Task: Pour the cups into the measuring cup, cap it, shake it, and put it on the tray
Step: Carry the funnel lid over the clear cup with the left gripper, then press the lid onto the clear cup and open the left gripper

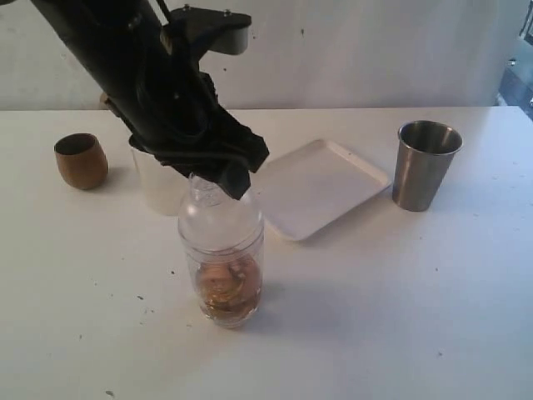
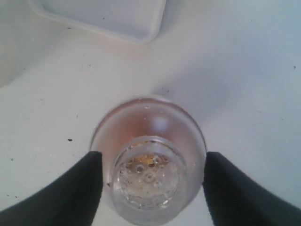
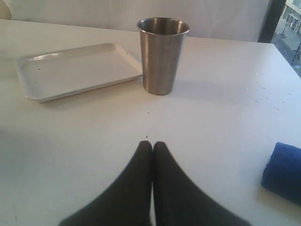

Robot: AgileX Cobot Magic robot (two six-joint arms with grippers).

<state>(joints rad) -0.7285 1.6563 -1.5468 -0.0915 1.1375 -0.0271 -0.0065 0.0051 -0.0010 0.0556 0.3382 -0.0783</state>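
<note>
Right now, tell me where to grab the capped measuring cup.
Grip the measuring cup on its straight wall below the dome lid, descending from above with the left gripper, whose open jaws flank it. It stands upright; the tapering lid would likely slip.

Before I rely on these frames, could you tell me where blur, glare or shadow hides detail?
Exterior view: even light, faint shadows, though the dark left arm partly hides the lid. Left wrist view: the table is washed out; the left gripper's fingers are blurred. Right wrist view: the right gripper's shut fingers are out of focus, the steel tumbler sharp.
</note>
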